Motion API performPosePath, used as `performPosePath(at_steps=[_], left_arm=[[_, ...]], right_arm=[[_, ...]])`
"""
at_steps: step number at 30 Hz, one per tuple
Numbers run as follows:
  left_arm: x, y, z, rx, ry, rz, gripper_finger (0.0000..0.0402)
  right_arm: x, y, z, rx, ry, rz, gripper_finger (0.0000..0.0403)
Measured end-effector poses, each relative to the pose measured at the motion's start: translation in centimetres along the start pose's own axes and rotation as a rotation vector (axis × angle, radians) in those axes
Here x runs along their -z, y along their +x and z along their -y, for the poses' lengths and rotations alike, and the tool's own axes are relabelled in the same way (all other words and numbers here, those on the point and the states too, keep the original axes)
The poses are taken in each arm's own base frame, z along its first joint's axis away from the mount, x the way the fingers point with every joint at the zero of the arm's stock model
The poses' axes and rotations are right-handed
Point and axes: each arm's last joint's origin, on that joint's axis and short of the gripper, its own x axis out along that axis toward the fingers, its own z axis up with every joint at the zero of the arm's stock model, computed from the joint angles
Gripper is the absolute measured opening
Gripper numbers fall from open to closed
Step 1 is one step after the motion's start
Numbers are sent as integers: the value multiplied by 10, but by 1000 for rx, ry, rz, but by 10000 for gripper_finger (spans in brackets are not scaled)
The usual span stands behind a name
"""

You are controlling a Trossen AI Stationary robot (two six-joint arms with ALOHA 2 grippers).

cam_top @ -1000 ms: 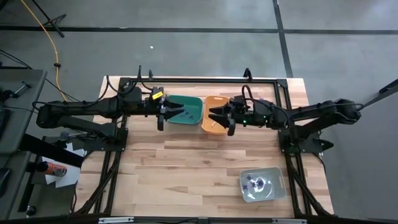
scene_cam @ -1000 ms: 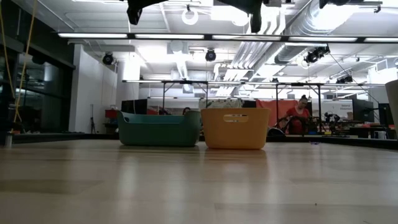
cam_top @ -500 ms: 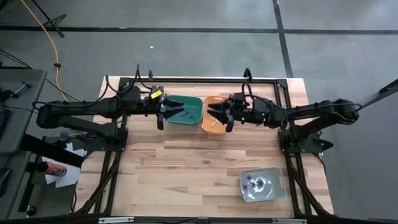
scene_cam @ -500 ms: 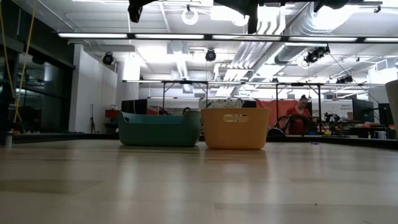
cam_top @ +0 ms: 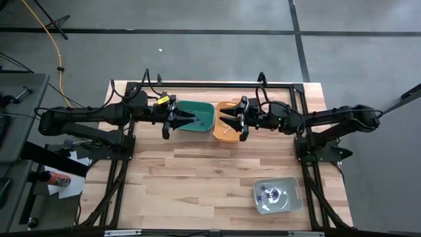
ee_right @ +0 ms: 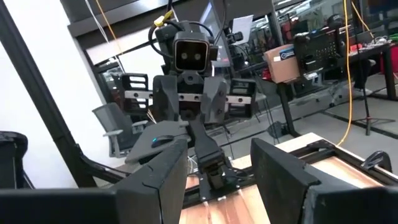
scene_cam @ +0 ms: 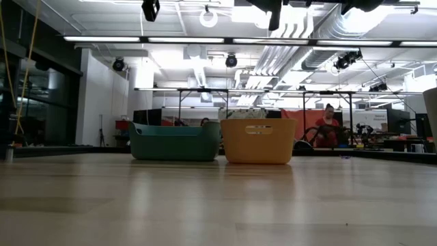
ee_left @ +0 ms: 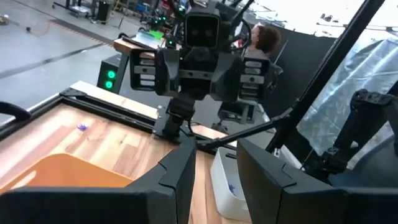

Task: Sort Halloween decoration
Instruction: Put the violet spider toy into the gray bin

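High view: wood table point(cam_top: 197, 178), grey concrete floor point(cam_top: 197, 46) around.

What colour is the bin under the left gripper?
Green: the bin under the left gripper is teal-green, clearest in the high view.

— How many bins on the table point(cam_top: 197, 171)?
— Three: one green bin point(cam_top: 198, 117), one orange bin point(cam_top: 225, 123) touching it, one grey bin point(cam_top: 277, 196) well apart from the green.
— Trinkets?
— A few purple trinkets point(cam_top: 272, 193) in the grey one, maybe three; too small to count surely.
— Arms?
— Two.
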Motion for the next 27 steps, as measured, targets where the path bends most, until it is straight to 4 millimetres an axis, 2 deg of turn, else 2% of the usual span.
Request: performPosePath(at_steps=[9, 14, 16, 21, 24, 27], left_arm=[[0, 0, 0, 0, -2, 5, 108], [0, 0, 0, 0, -3, 5, 108], [0, 0, 0, -1, -4, 5, 108], [0, 0, 0, -2, -4, 5, 108], [0, 0, 0, -2, -4, 5, 108], [0, 0, 0, -4, -18, 5, 108]], right_arm=[[3, 0, 4, 32, 32, -34, 171], [5, -7, 20, 144, 115, -133, 171], [5, -15, 32, 292, 142, -179, 171], [-7, -43, 80, 893, 314, -287, 171], [-9, -61, 110, 1124, 312, -448, 171], [1, -80, 141, 1324, 339, -595, 171]])
